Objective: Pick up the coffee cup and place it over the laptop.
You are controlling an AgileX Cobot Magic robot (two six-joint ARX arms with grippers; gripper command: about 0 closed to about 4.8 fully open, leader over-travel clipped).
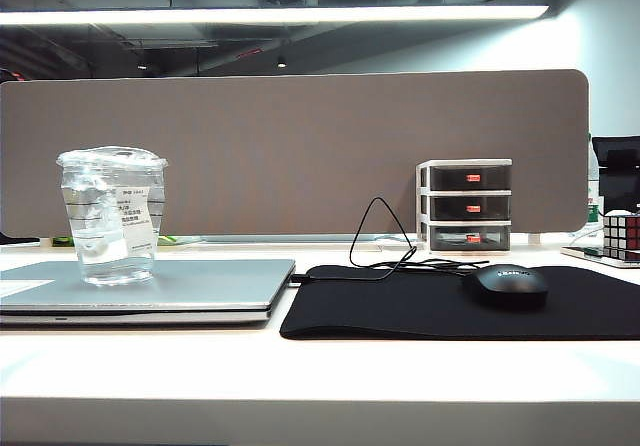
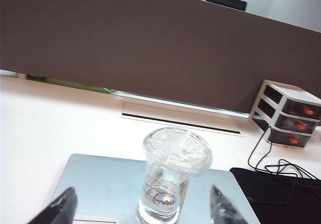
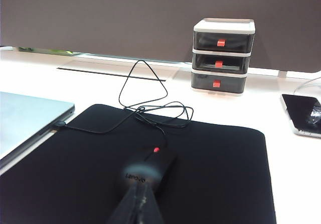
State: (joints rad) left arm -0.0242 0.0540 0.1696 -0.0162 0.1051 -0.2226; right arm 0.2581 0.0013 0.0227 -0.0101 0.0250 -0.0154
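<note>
One coffee cup (image 1: 110, 216), one laptop (image 1: 200, 286), one mouse (image 1: 510, 284), one mouse mat (image 1: 440, 306) and one three-drawer organiser (image 1: 465, 206) stand on the white desk (image 1: 320, 376); a Rubik's cube (image 1: 622, 234) sits at the far right edge of the exterior view. The cup stands upright on the closed lid of the laptop, toward that lid's left side in the exterior view, its long axis vertical, domed lid uppermost and wider mouth above a narrower base; its white label faces the exterior camera, but the print is too small to read. The laptop lies flat and shut, its long side running across the desk, just beside the mat; through the clear base of the cup the left wrist view shows part of a round logo, not legible. The mouse rests on the mat with "Lenovo" readable on its body in the right wrist view, and its cable (image 1: 380, 251) loops back toward the organiser, whose three drawers each carry a red handle.

The left gripper (image 2: 141, 208) is held well back from the cup with its two fingers (image 2: 59, 209) part open, touching nothing; the right gripper (image 3: 136, 206) is held back from the mouse, above table height, its fingers pressed together and holding nothing.
</note>
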